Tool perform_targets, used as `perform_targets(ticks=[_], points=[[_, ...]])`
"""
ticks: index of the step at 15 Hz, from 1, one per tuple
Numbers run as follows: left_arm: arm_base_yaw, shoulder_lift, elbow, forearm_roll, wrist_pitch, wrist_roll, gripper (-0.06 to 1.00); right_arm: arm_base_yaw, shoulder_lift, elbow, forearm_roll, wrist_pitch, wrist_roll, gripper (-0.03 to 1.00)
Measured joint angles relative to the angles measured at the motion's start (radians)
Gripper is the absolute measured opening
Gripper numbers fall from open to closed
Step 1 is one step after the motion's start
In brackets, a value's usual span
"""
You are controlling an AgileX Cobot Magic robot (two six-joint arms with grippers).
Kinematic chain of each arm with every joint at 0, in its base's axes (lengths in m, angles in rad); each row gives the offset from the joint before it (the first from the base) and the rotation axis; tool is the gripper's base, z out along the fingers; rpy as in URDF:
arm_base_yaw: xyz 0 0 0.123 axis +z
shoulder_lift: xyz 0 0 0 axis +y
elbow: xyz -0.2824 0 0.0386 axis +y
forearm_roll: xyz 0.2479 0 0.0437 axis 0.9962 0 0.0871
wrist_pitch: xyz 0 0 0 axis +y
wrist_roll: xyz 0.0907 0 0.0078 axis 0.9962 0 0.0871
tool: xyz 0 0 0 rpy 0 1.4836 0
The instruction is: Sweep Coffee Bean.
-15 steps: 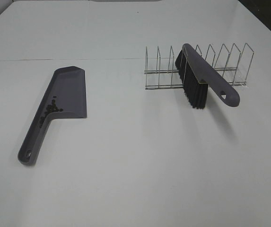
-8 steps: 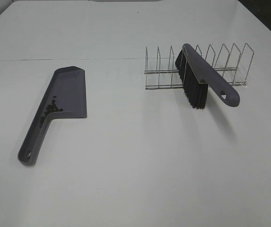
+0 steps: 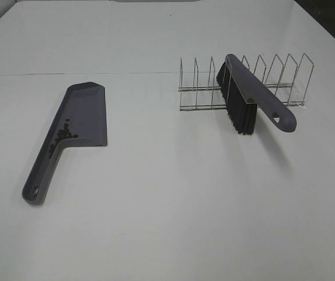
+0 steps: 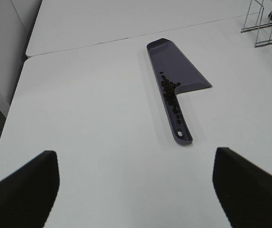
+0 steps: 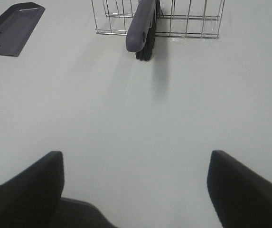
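Dark brown coffee beans point(image 3: 62, 136) lie inside grey plastic dustpan point(image 3: 84, 114), left of frame; sweep looks complete. Left gripper point(image 4: 135, 183) and right gripper point(image 5: 135, 183) both spread, empty.

Open table point(image 3: 173, 199), dustpan point(image 3: 82, 114) left, rack point(image 3: 243, 82) right

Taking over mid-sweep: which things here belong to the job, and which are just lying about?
Job:
- coffee beans, gathered in the dustpan near its handle
- dustpan
- brush, resting in the rack

Lying about:
- wire rack, holding only the brush
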State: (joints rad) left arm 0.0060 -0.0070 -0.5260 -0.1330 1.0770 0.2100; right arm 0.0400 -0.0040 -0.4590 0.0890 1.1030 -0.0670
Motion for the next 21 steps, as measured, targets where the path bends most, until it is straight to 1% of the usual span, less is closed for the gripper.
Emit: perform_targets(ticks=[21], points=[[0.002, 0.0, 0.0, 0.0, 0.0, 0.0, 0.81, 0.0, 0.0, 0.0, 0.0, 0.0, 0.0, 0.77]])
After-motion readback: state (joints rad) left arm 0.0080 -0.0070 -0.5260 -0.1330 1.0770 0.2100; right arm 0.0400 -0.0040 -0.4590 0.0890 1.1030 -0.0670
